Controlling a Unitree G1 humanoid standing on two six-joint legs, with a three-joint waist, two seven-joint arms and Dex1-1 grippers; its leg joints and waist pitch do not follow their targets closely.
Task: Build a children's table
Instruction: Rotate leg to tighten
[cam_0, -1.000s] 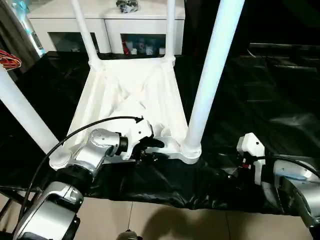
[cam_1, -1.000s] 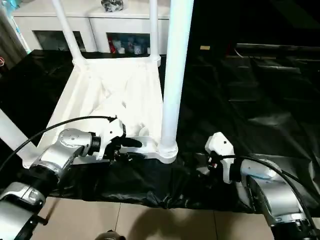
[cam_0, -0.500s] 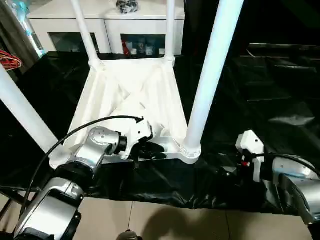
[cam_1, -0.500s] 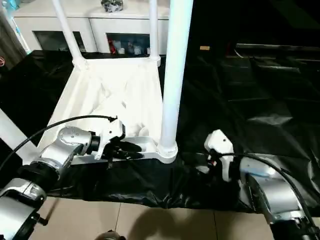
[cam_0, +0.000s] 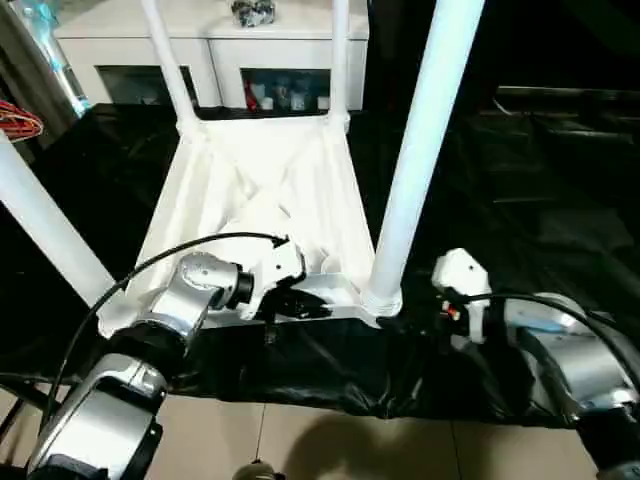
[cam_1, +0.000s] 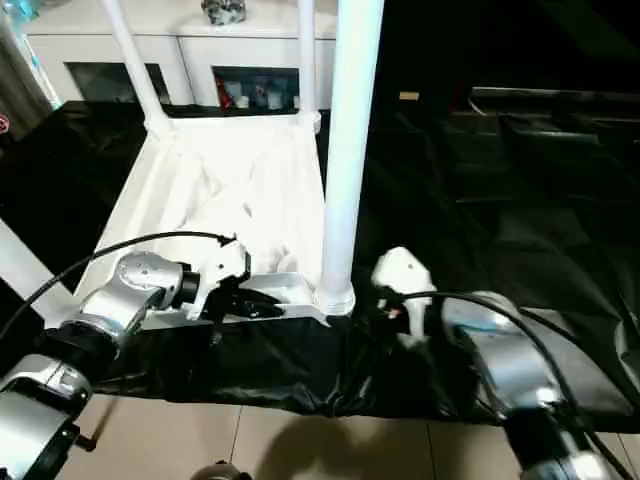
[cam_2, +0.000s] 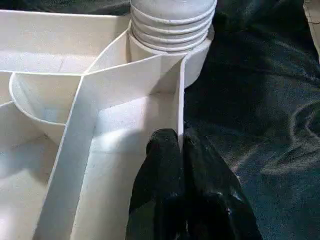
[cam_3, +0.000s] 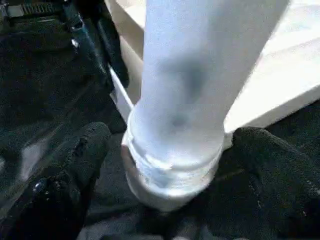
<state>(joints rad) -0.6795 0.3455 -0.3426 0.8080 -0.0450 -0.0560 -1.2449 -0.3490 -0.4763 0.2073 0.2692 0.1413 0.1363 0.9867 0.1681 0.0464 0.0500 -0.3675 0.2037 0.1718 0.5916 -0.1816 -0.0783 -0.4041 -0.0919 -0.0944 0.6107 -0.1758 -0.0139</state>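
From the head, the tabletop lies upside down on a black sheet, ribs up. Four legs stand in its corner sockets: the near right leg, the near left leg and two far ones. A white cabinet stands behind. The left gripper pinches the near rim. The right gripper is just beside the foot of the near right leg.

In the left wrist view, the black fingers are closed tight on the thin rim wall, close to the ribbed leg end.

In the right wrist view, the fingers stand wide apart, one on each side of the leg, not squeezing it
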